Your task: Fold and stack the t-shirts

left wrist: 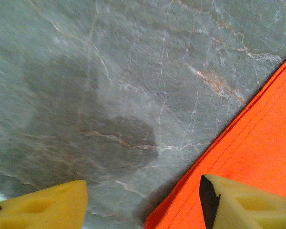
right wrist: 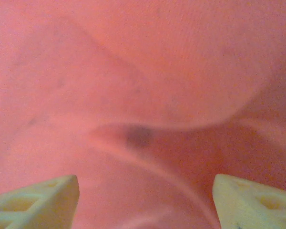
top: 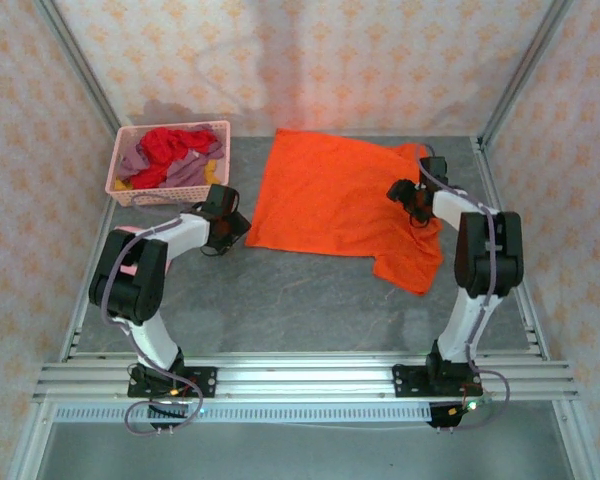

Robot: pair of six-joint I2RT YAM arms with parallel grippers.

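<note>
A bright orange t-shirt point(top: 330, 195) lies spread flat on the grey table point(top: 280, 300), one sleeve pointing toward the front right. My left gripper point(top: 232, 228) sits low at the shirt's near-left corner. In the left wrist view this gripper point(left wrist: 143, 191) is open and straddles the hem: one yellow finger is over the orange t-shirt point(left wrist: 262, 143), the other over bare table point(left wrist: 109, 71). My right gripper point(top: 408, 200) hovers over the shirt's right side. In the right wrist view the gripper point(right wrist: 147, 191) is open close above the wrinkled orange t-shirt point(right wrist: 133, 71), with nothing pinched.
A pink lattice basket point(top: 165, 193) stands at the back left with a red t-shirt point(top: 170, 145), a mauve one point(top: 135, 160) and a bit of yellow cloth point(top: 123, 183) heaped inside. Aluminium frame posts and rails line the table's sides and front.
</note>
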